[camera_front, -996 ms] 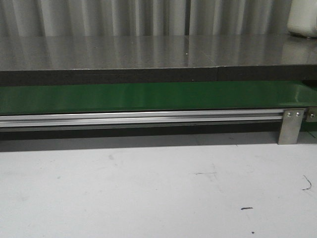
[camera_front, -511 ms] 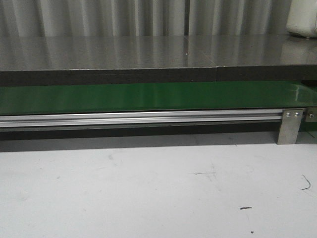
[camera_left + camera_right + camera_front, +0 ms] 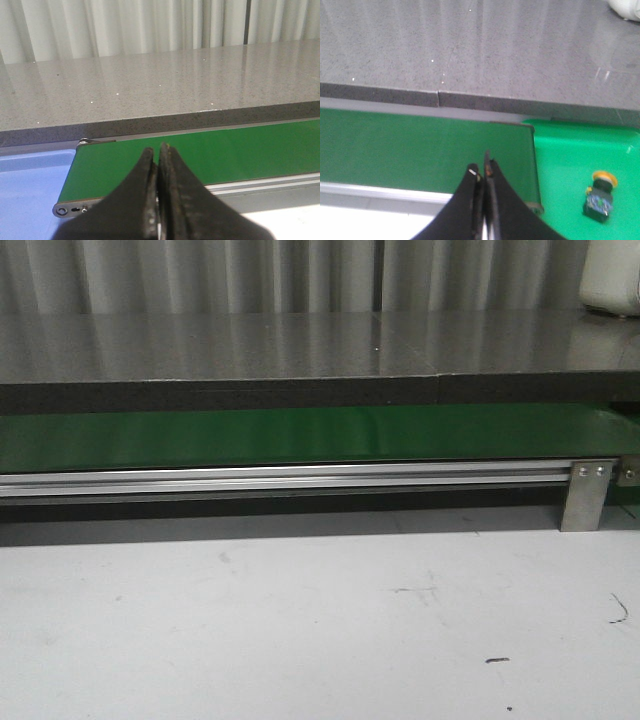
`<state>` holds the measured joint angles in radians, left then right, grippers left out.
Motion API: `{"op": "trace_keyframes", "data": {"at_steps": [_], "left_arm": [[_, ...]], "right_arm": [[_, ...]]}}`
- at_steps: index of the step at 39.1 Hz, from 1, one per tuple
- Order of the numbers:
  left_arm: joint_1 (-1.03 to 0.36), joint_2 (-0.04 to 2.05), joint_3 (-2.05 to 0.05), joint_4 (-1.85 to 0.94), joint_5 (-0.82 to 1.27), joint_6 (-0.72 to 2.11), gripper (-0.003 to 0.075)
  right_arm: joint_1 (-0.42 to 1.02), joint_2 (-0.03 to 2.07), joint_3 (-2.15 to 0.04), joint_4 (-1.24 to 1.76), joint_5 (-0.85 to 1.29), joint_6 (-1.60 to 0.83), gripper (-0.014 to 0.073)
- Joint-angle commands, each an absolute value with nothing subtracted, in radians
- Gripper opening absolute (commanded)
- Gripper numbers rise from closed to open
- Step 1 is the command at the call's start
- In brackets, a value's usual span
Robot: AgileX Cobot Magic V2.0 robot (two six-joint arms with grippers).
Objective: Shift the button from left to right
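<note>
Both tools closed on nothing: left tool hangs over the near edge of the green belt by its end roller, right tool over the belt's other end, likely waiting. The button lies tipped on its side in the bright green tray just past that end, apart from the tool. Beyond the belt, the grey tabletop, then curtains.

Smooth, faintly glossy green belt on a brushed metal rail; polished speckled stone counter; scuffed matt white table.
</note>
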<state>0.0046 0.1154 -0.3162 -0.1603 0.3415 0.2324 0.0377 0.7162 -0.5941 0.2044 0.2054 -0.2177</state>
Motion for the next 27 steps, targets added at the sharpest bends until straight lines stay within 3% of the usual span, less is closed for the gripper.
{"op": "trace_keyframes", "data": {"at_steps": [1, 14, 27], "left_arm": [[-0.001, 0.126, -0.341, -0.174, 0.255, 0.221, -0.0021], [-0.001, 0.126, -0.341, -0.174, 0.255, 0.221, -0.0021], [-0.001, 0.126, -0.341, -0.174, 0.255, 0.221, -0.0021]], "right_arm": [[0.041, 0.545, -0.498, 0.205, 0.103, -0.229, -0.0067], [0.041, 0.159, -0.299, 0.205, 0.128, -0.229, -0.0067], [0.041, 0.130, -0.289, 0.205, 0.130, -0.229, -0.0067]]}}
